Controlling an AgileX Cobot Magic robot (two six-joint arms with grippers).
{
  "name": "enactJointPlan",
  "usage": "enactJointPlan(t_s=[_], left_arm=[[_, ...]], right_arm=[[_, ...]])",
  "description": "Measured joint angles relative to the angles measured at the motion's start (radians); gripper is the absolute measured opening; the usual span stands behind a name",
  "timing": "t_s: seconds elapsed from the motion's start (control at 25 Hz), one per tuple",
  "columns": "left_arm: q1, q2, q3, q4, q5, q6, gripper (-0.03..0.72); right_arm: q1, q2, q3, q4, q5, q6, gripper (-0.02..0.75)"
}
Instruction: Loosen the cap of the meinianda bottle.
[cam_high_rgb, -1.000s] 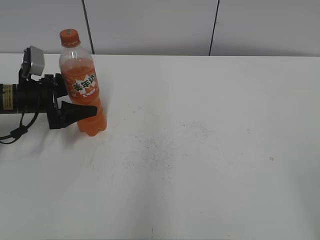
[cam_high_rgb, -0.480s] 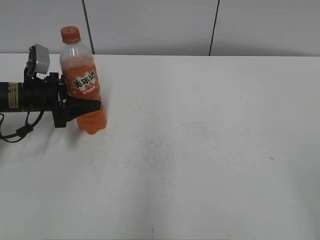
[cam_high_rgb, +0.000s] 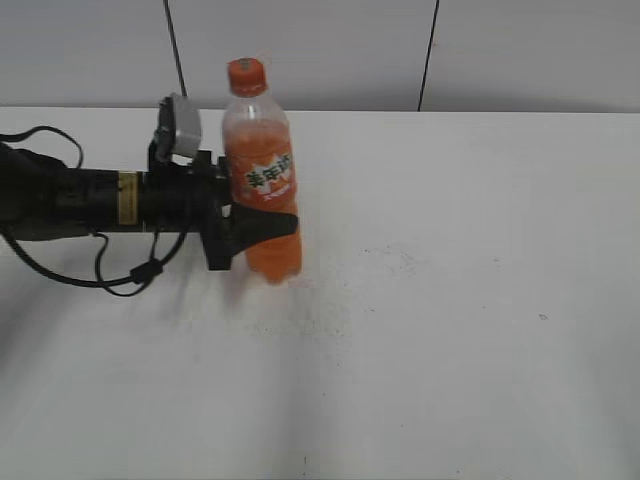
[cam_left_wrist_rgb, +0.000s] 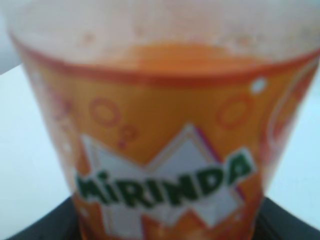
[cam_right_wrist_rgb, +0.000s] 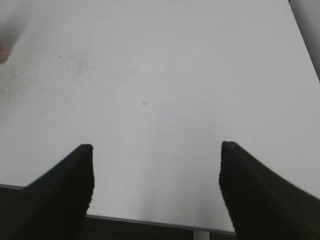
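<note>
Left pincer (cam_high_rgb: 262, 228) clamps upright bottle (cam_high_rgb: 264, 190) just above bench (cam_high_rgb: 450, 300); cap (cam_high_rgb: 247, 75) untouched; right pincer (cam_right_wrist_rgb: 156, 172) wide, far from bottle.

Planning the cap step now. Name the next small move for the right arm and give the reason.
Probably bring the right gripper over above the cap. Its fingers are spread wide with only bare table under them, while the left gripper already clamps the meinianda bottle upright around its lower body, leaving the cap exposed.
</note>
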Motion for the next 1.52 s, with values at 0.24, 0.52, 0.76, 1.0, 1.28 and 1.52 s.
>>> enactJointPlan(t_s=[0.24,0.52,0.76,1.0,1.28,1.52], left_arm=[[-0.223,0.0,0.0,-0.246,0.082,0.09,0.404],[-0.349,0.011,0.0,-0.35,0.179,0.173,0.404],[-0.35,0.04,0.0,-0.381,0.162,0.174,0.404],[-0.349,0.05,0.0,-0.391,0.135,0.178,0.404],[-0.349,0.05,0.0,-0.391,0.134,0.178,0.403],[-0.349,0.05,0.0,-0.391,0.134,0.173,0.403]], right_arm=[[0.0,0.0,0.0,0.0,0.0,0.0,0.586],[0.0,0.024,-0.037,0.003,0.046,0.0,0.586],[0.0,0.28,-0.184,0.004,0.088,0.0,0.538],[0.0,0.59,-0.41,0.004,0.168,0.0,0.421],[0.0,1.007,-0.666,0.066,0.189,-0.01,0.404],[0.069,1.302,-0.89,0.098,0.189,-0.048,0.403]])
